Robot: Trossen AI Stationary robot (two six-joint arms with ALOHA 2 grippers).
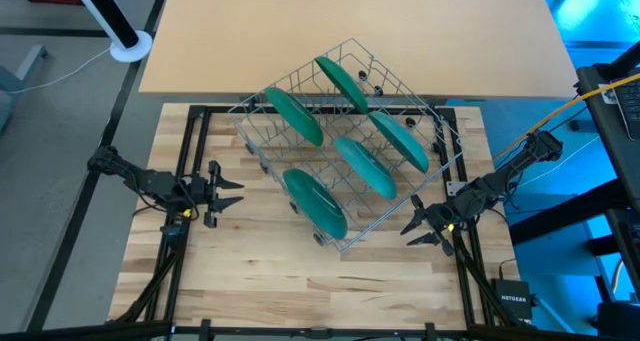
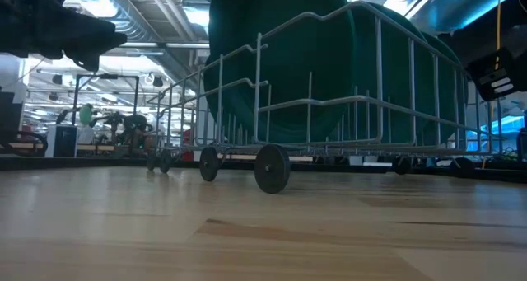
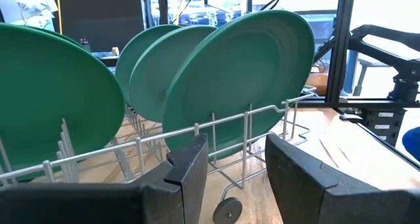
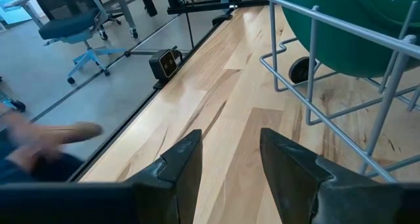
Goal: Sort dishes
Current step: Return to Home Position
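Several dark-green plates [image 1: 315,201] stand on edge between the tines of a silver wire dish rack [image 1: 436,147], which sits askew mid-table on small black wheels [image 2: 272,167]. My left gripper [image 1: 235,193] is open at the table's left, level, pointing at the rack; its wrist view shows the plates [image 3: 249,73] behind the rack's rim wire, with nothing between the fingers [image 3: 190,168]. My right gripper [image 1: 415,231] is open near the rack's near right corner. Its wrist view shows bare wood between the fingers [image 4: 184,161], with the rack's corner [image 4: 308,66] and a plate [image 4: 354,27] off to one side.
A tan tabletop [image 1: 350,31] adjoins the far edge, with a white lamp base [image 1: 130,49] at its left. Black frame rails [image 1: 195,161] run along both sides. A small black box [image 4: 164,62] sits by the rail; a person's blurred hand [image 4: 52,135] shows beyond the table.
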